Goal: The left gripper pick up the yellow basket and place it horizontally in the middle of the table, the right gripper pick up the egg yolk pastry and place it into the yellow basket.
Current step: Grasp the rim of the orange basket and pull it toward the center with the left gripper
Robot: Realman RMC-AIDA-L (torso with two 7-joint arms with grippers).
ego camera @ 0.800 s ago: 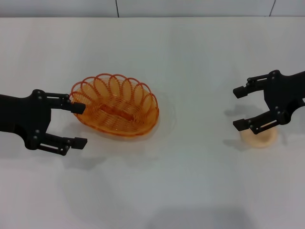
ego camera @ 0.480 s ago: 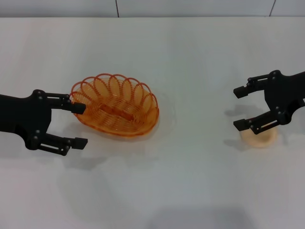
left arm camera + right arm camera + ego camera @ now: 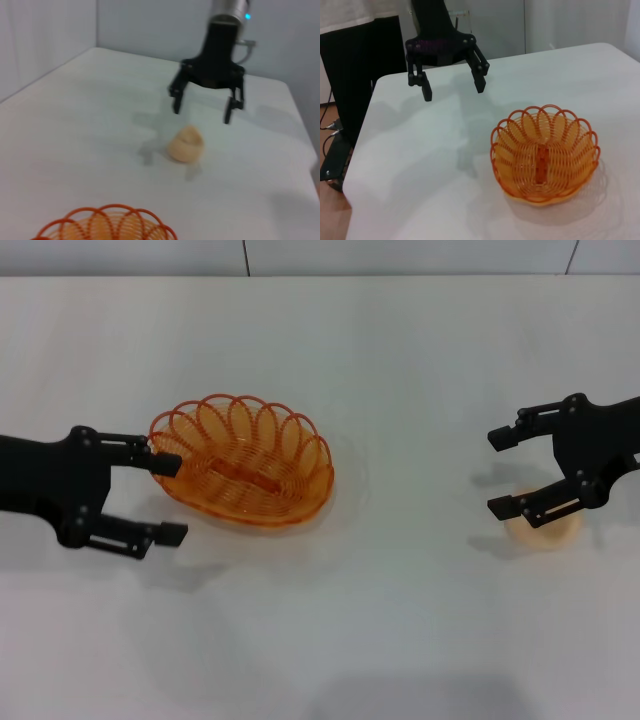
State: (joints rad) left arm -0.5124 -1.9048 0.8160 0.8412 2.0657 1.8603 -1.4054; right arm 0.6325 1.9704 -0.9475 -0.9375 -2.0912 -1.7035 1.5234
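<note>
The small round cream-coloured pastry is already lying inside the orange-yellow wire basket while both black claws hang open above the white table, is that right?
Not quite. The small round cream pastry lies on the white table, under the open right gripper, far from the empty orange-yellow wire basket. The head view shows this. The left gripper is open too, beside the basket.

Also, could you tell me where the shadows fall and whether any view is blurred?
Head view: soft shadows lie under the left gripper and right gripper. Left wrist view: the egg yolk pastry looks blurred. Right wrist view: the yellow basket is sharp, with a faint shadow on the table.
</note>
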